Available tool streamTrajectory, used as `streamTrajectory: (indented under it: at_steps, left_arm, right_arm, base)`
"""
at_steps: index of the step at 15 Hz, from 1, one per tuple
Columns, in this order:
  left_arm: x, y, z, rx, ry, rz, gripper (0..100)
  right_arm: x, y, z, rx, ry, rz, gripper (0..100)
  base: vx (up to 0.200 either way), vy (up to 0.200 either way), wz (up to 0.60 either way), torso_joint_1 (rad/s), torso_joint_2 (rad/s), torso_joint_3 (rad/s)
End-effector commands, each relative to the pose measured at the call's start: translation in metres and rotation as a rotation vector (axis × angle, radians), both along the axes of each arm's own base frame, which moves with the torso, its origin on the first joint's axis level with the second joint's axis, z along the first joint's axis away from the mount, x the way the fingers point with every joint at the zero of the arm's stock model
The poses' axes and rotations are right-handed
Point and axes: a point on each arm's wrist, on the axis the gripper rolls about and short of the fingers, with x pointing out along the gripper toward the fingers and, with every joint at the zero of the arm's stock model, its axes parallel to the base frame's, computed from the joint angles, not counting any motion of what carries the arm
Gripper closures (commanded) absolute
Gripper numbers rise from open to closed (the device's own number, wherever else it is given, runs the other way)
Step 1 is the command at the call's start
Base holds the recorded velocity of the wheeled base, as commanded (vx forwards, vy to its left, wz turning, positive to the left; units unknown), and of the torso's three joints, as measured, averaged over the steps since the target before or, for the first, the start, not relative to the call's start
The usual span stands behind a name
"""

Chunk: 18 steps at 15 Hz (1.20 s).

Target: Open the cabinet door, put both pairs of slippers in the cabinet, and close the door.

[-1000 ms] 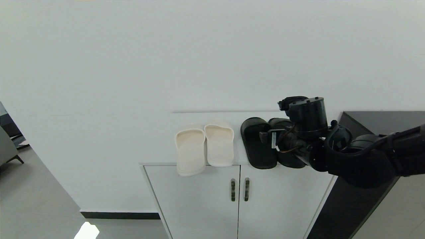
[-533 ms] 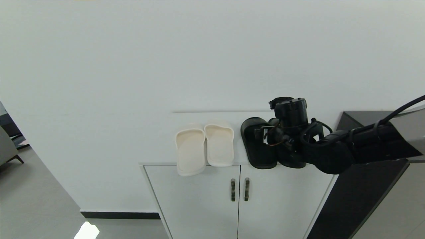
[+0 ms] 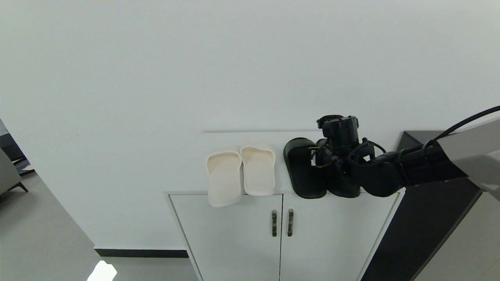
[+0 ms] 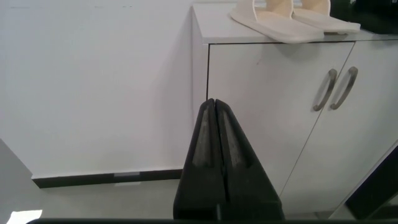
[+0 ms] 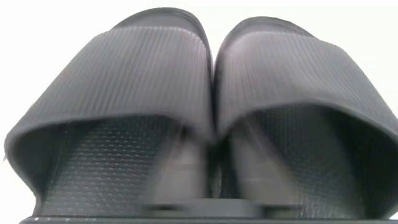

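Note:
A pair of black slippers [image 3: 304,168] lies on top of the white cabinet [image 3: 234,234], at its right end. A pair of white slippers [image 3: 240,173] lies to their left, heels over the front edge. Both cabinet doors are shut, with their handles [image 3: 282,223] side by side at the centre. My right arm's wrist [image 3: 340,134] hangs over the right black slipper. In the right wrist view the black slippers [image 5: 149,93] are very close, and my right gripper [image 5: 214,171] is open with one finger under each strap. My left gripper [image 4: 214,152] is shut, low, facing the left door [image 4: 261,112].
A dark counter [image 3: 441,142] adjoins the cabinet on the right. The wall stands right behind the cabinet top. Grey floor [image 3: 43,234] lies open to the left, with a chair at the far left edge.
My right arm has swung left and forward over the black slippers, bringing its gripper in at the straps. The slippers, the doors and the left arm have not moved.

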Motion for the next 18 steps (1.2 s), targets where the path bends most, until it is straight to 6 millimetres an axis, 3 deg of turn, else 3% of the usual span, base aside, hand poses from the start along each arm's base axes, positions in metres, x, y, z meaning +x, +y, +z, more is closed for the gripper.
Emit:
streamTrajectory:
  at_steps: [1,3,5,7,9,11,12,13,14,18]
  left_arm:
    - [0.000,0.000,0.000,0.000,0.000,0.001,100]
    - [0.000,0.000,0.000,-0.005,0.000,0.001,100]
    - [0.000,0.000,0.000,-0.014,0.000,0.001,100]
    - [0.000,0.000,0.000,-0.012,0.000,0.001,100]
    - [0.000,0.000,0.000,-0.011,0.000,-0.001,100]
    - [0.000,0.000,0.000,-0.008,0.000,-0.004,100]
    - [0.000,0.000,0.000,-0.008,0.000,-0.004,100]
    - [0.000,0.000,0.000,-0.005,0.000,-0.005,100]
    - [0.000,0.000,0.000,-0.005,0.000,-0.004,100]
    - [0.000,0.000,0.000,0.009,-0.001,-0.011,100]
  right_arm:
    - [0.001,0.001,0.005,0.007,-0.015,0.001,100]
    - [0.000,0.002,0.007,0.011,-0.020,0.005,100]
    - [-0.018,-0.002,0.033,0.036,-0.054,0.028,100]
    - [-0.060,-0.008,0.054,0.066,-0.057,0.140,100]
    - [-0.113,-0.019,0.063,0.087,-0.033,0.277,100]
    - [-0.169,-0.040,0.060,0.113,0.014,0.467,100]
    - [-0.175,-0.043,0.060,0.118,0.018,0.490,100]
    - [-0.214,-0.060,0.055,0.150,0.045,0.652,100]
    - [-0.229,-0.065,0.049,0.154,0.065,0.718,100]
    - [-0.241,-0.067,0.041,0.171,0.111,0.850,100]
  base:
    - [0.000,0.000,0.00,0.000,0.00,0.000]
    - [0.000,0.000,0.00,0.000,0.00,0.000]
    - [0.000,0.000,0.00,0.000,0.00,0.000]
    - [0.000,0.000,0.00,0.000,0.00,0.000]
    - [0.000,0.000,0.00,0.000,0.00,0.000]
    - [0.000,0.000,0.00,0.000,0.00,0.000]
    - [0.000,0.000,0.00,0.000,0.00,0.000]
    - [0.000,0.000,0.00,0.000,0.00,0.000]
    - [0.000,0.000,0.00,0.000,0.00,0.000]
    - [0.000,0.000,0.00,0.000,0.00,0.000]
